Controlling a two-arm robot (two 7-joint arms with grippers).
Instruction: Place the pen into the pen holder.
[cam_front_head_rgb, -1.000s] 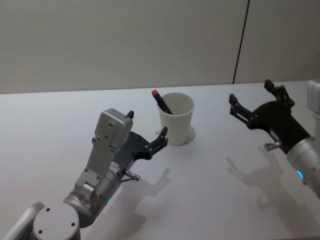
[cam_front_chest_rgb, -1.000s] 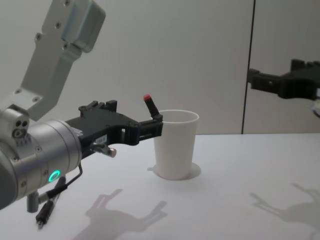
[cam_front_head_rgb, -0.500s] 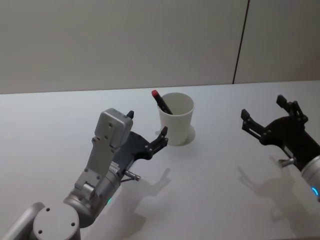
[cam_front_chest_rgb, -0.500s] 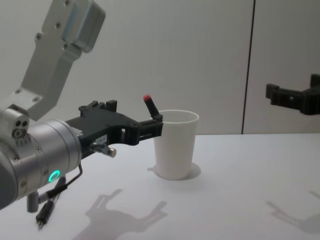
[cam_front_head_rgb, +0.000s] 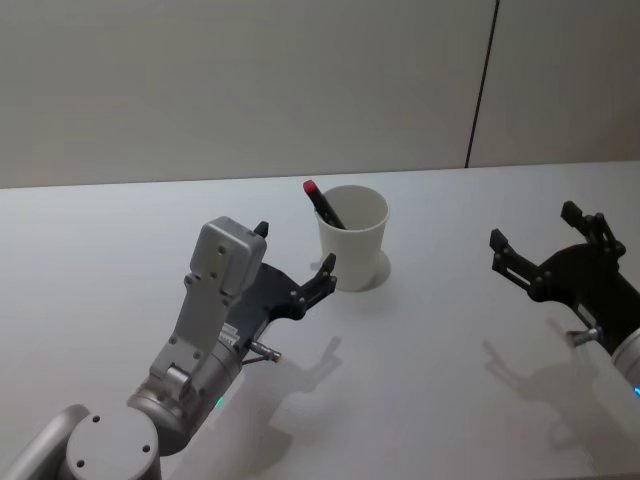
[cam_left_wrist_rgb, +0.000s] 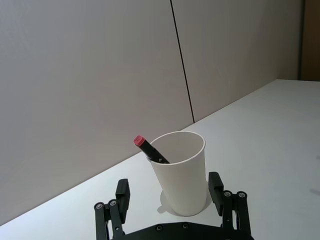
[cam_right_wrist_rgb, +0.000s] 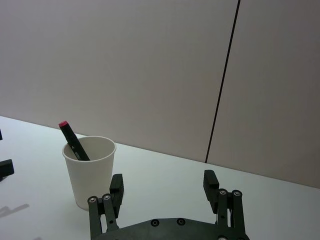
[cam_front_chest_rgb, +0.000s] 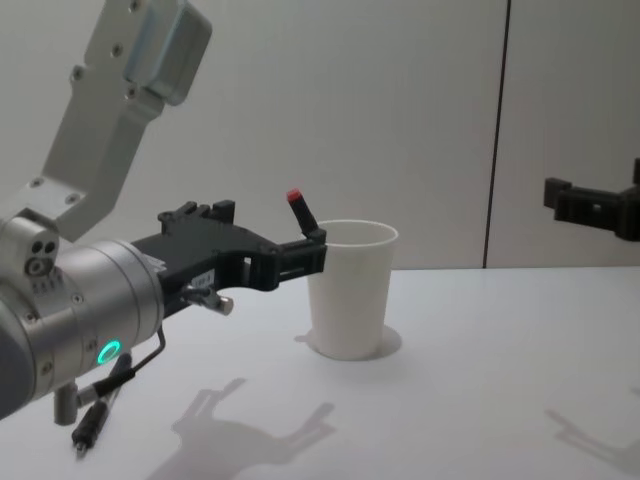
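— Head view, nearest first: left gripper (cam_front_head_rgb: 294, 246) spread wide, empty, just short of the paper cup (cam_front_head_rgb: 352, 250); right gripper (cam_front_head_rgb: 533, 224) likewise open, empty, well aside.
— The marker pen (cam_front_head_rgb: 322, 204)?
— Leans inside the cup, red end up. Placement looks done.

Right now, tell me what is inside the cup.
The pen leans inside the cup, red end above the rim. Its lower part and the cup's floor are hidden by the wall.
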